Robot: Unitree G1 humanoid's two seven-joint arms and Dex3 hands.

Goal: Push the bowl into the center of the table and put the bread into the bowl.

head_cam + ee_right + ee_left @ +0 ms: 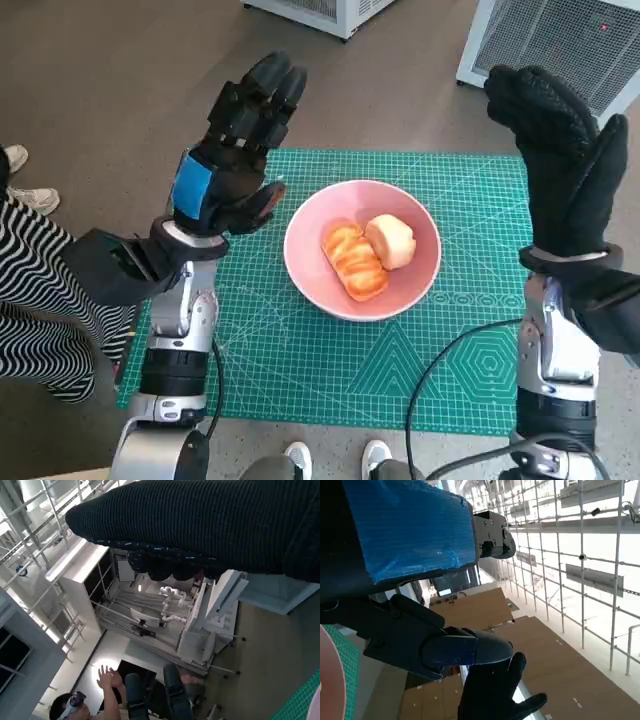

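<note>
A pink bowl [410,285] sits near the middle of the green cutting mat [300,360]. Two pieces of bread lie inside it: a glazed golden twist [353,262] and a pale round bun [392,241]. My left hand [235,150] is raised above the mat's left side, fingers apart, holding nothing. My right hand [565,160] is raised above the mat's right edge, fingers extended, empty. The left wrist view shows the blue-taped back of my left hand [410,527], the gloved right hand [492,690] and a sliver of the bowl's rim [330,675]. The glove [215,525] spans the right wrist view.
White slatted appliances [560,40] stand on the floor beyond the table. A person's striped leg [30,290] and shoe [30,200] are at the left; shoes [335,458] show at the near edge. A person with raised hands [95,695] appears in the right wrist view.
</note>
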